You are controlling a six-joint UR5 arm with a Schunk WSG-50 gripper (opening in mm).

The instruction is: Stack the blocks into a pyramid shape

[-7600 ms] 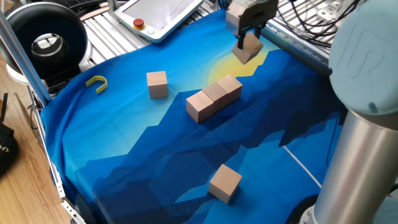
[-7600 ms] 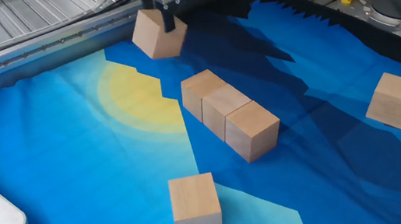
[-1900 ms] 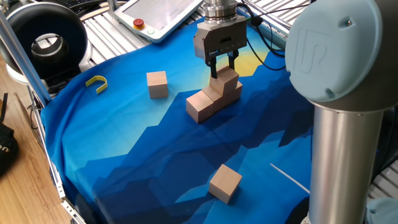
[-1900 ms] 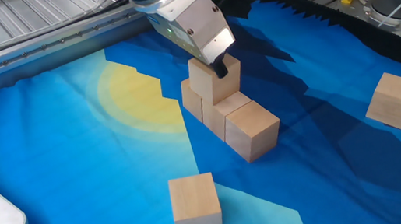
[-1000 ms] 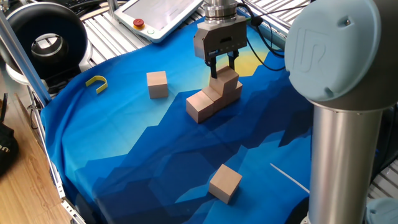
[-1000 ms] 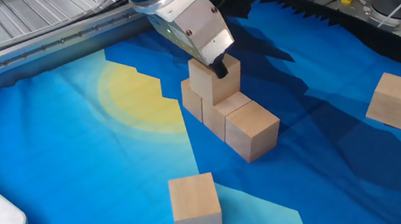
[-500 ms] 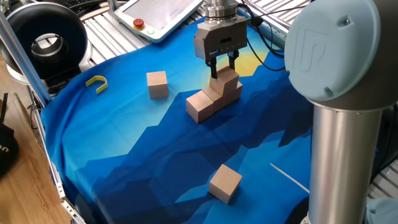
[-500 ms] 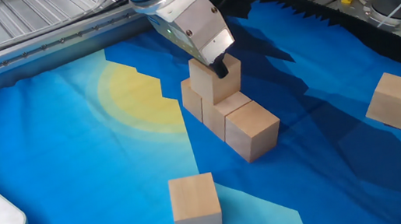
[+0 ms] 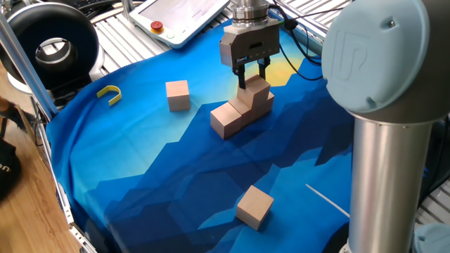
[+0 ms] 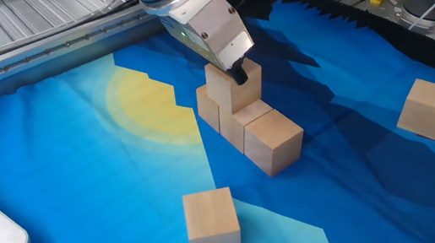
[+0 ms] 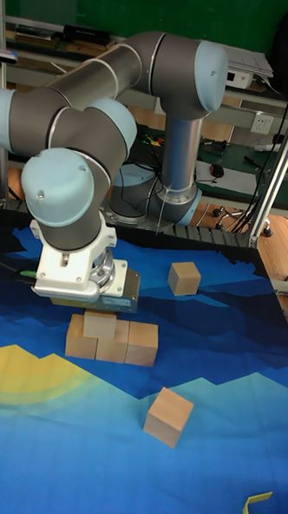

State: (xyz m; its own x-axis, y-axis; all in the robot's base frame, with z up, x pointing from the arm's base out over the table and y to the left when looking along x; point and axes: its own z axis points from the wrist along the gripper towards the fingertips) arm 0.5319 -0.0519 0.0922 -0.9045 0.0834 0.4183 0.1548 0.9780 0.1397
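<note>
row of blocks (image 10: 245,122): three cubes laid touching, long axis diagonal across the blue cloth (image 10: 80,175) on the counter
upper block (image 10: 234,85): seated across the row's far and middle cubes
tool (image 9: 252,72): fingers clamped on the upper block
loose blocks: two lie well apart

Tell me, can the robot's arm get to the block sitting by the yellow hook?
Probably yes. That block stands alone on the blue cloth with nothing above or around it. The gripper must first leave the stacked block between its jaws.

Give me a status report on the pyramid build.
End effector closed on fourth tan wooden cube, seated atop three-cube base row. Two loose cubes remain. Nothing obstructing.
</note>
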